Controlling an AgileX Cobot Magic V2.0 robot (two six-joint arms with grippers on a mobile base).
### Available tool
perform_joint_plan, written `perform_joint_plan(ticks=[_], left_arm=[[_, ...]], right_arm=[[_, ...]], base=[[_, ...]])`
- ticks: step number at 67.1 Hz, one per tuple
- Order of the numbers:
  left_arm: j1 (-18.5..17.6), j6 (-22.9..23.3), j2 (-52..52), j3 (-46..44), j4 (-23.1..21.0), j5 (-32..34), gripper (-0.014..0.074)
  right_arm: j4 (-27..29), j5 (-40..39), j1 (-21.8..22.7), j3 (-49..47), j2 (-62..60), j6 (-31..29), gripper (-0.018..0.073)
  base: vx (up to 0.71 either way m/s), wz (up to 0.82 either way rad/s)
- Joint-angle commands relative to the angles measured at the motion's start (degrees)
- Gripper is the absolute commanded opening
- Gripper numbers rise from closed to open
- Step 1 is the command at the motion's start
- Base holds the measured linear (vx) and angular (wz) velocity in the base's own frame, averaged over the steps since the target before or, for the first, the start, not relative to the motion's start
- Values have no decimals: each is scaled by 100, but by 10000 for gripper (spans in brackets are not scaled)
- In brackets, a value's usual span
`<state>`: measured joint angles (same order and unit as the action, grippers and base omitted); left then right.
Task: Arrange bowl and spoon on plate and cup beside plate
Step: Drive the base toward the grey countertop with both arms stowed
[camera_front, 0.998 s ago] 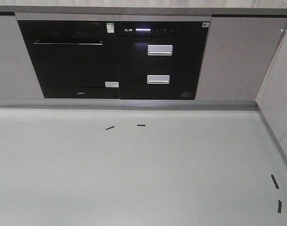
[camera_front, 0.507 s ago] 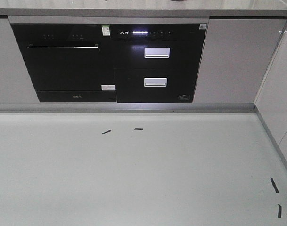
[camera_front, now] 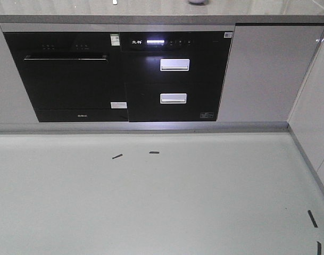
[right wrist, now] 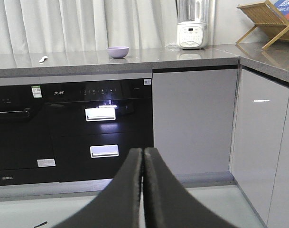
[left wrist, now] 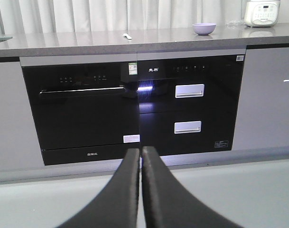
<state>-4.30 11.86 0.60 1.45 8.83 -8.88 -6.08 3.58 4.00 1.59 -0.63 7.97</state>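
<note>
The pale lilac bowl stands on the grey countertop, far ahead of and above both grippers. It also shows in the right wrist view as the bowl and at the top edge of the front view as the bowl. The small pale spoon lies on the counter left of the bowl, seen too as the spoon. The plate and the cup are out of view. My left gripper is shut on nothing. My right gripper is likewise shut and empty. Both point forward, well above the floor.
Black built-in appliances with two white drawer handles fill the cabinet front below the counter. A white cooker sits on the counter at right, and a wooden rack on the side counter. White side cabinets close off the right. Tape marks dot the floor.
In the front view the appliances have slid lower and left in the picture, and the counter top with the bowl's base has come into sight at the top edge.
</note>
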Motion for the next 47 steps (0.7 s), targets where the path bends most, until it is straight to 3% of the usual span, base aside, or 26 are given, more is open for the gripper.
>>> perform_joint_plan(ticks=[1,47], left_arm=[[12,26,72,-42,2,439,-6],[12,26,72,-42,2,439,-6]], right_arm=[[-21,-450,42,26,-48,-20,-3],[-21,-450,42,26,-48,-20,-3]], base=[[12,1],[12,3]])
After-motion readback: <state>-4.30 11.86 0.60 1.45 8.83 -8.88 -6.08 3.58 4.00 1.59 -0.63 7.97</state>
